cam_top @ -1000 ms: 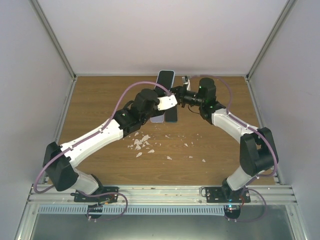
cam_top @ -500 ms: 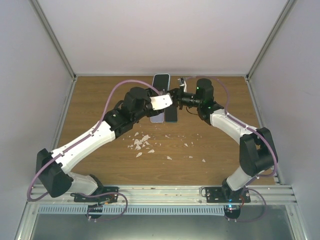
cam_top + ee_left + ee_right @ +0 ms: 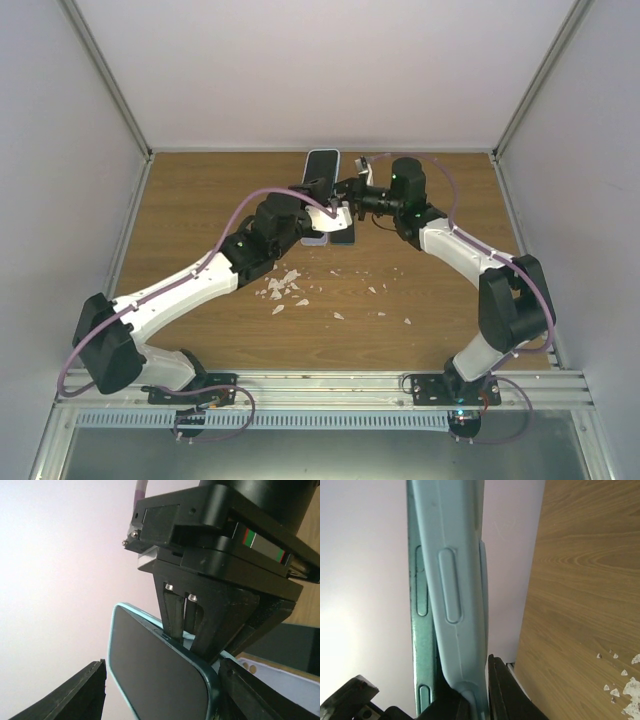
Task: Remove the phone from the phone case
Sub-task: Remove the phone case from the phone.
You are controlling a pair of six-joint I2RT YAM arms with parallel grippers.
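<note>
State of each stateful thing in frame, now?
phone: in its case, held up off the table
phone case: on the phone, one side bowing away from it
right gripper: jaws shut on the phone case edge
left gripper: jaws open, either side of the phone

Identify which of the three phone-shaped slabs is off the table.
The one in the light blue case, gripped by the right gripper; the pale slab and dark slab lie flat on the table.

No legible text or labels anywhere.
</note>
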